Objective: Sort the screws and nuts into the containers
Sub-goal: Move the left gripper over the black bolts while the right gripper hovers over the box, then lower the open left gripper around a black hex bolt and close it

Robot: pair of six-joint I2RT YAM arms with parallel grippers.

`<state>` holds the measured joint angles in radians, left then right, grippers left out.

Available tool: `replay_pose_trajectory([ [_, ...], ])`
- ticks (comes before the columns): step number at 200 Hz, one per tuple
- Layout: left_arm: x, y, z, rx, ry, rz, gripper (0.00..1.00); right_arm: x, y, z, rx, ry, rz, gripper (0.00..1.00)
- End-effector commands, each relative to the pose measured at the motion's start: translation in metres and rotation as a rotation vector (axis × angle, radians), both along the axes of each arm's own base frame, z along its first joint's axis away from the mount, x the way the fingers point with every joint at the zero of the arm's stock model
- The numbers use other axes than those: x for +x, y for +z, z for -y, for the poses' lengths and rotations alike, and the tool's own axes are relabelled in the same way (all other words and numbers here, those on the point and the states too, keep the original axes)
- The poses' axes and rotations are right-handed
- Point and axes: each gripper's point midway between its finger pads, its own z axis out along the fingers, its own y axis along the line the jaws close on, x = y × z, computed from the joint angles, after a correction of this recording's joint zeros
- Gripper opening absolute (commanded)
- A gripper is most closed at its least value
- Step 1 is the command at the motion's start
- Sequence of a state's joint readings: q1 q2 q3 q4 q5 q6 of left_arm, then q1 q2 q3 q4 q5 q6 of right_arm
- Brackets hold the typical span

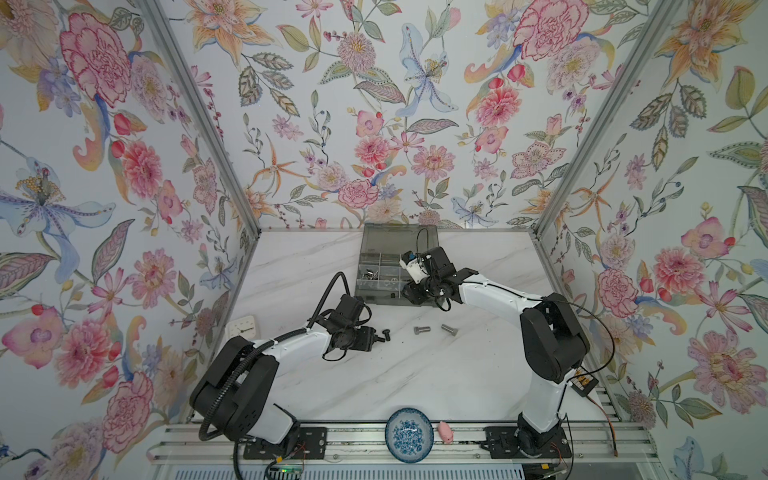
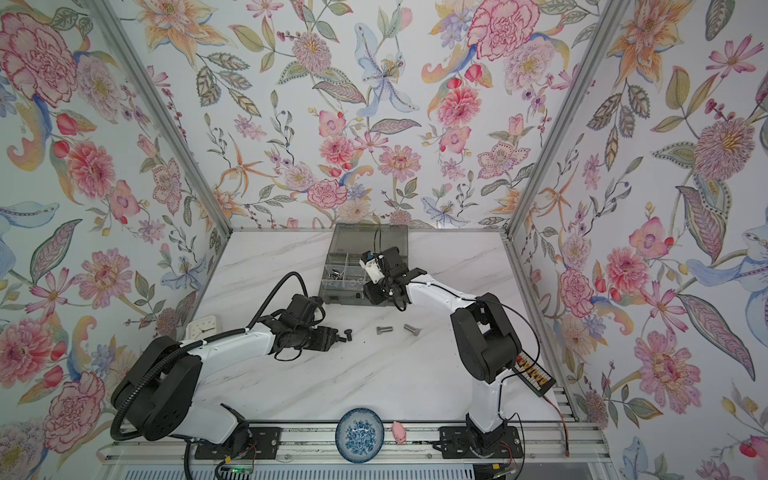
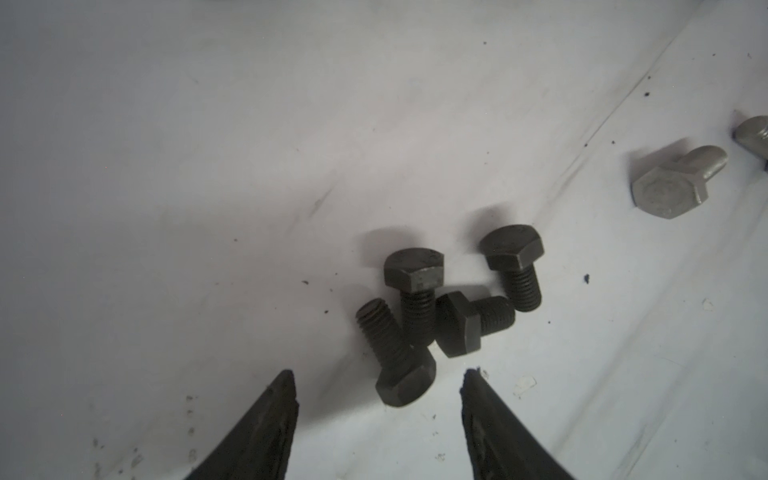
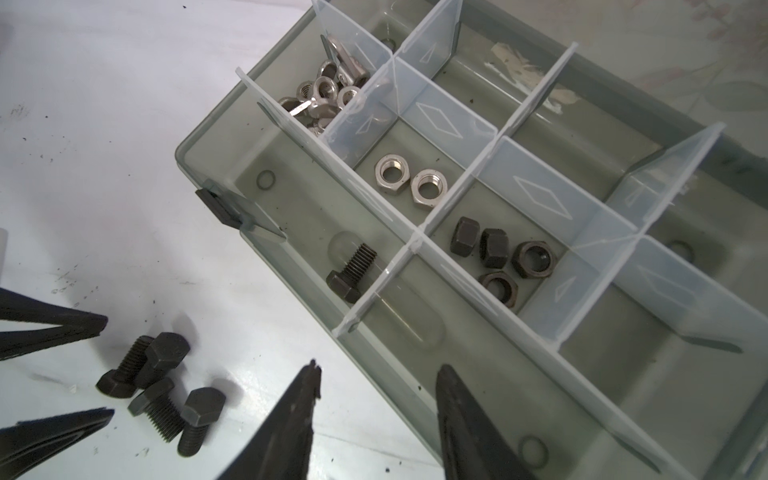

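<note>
**A:** Where are the loose matte black hex-head bolts?

**B:** Four of them point(image 3: 436, 316) lie in a huddle on the white marbled bench point(image 1: 374, 374), on the robot's side of the smoky grey plastic organizer box point(image 1: 376, 300). The left claw point(image 3: 379, 374) is right at them, spread and pinching nothing.

**A:** Which one does it face?

**B:** The nearest bolt point(image 3: 399, 365). Its head sits between the two tips, and its shank runs away from the claw, against a neighbour's shank. I'd judge the jaws close across the head, and the neighbour may get nudged.

**A:** And the right claw point(image 4: 379, 368)?

**B:** It is spread and empty, over the box's front wall. The left arm is far nearer the huddle.

**A:** What else is there?

**B:** Two silver steel hex bolts point(image 1: 422, 330) lie on the bench before the box, apart from the huddle. Inside the box are one black bolt point(image 4: 351, 270), two silver hex nuts point(image 4: 409, 180) and four black hex nuts point(image 4: 494, 257), each kind in its own compartment. There is also a heap of silver wing nuts point(image 4: 324, 91) that I cannot count.
</note>
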<state>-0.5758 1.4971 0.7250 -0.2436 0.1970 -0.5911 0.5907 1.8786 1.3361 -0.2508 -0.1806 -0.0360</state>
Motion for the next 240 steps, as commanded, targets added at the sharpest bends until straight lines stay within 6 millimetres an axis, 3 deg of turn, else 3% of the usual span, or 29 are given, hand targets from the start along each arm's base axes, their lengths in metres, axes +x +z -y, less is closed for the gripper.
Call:
replay_pose_trajectory([
  [1,-0.001,-0.003,-0.003,0.052,-0.003,-0.015,0.63,0.0,0.018,0.003,0.045,-0.011,0.025,0.49],
  [53,-0.004,-0.009,-0.015,0.135,-0.001,-0.032,0.59,-0.001,0.014,0.007,0.048,-0.02,0.015,0.49],
  [139,0.003,-0.003,-0.013,0.122,0.022,-0.004,0.47,-0.003,0.008,0.007,0.045,-0.024,-0.004,0.49],
  [180,0.007,0.002,0.001,0.049,0.015,0.006,0.49,-0.003,0.005,0.007,0.043,-0.025,-0.009,0.49],
  [240,0.007,-0.003,0.002,0.034,0.038,-0.003,0.5,-0.004,0.002,0.009,0.039,-0.025,-0.017,0.49],
])
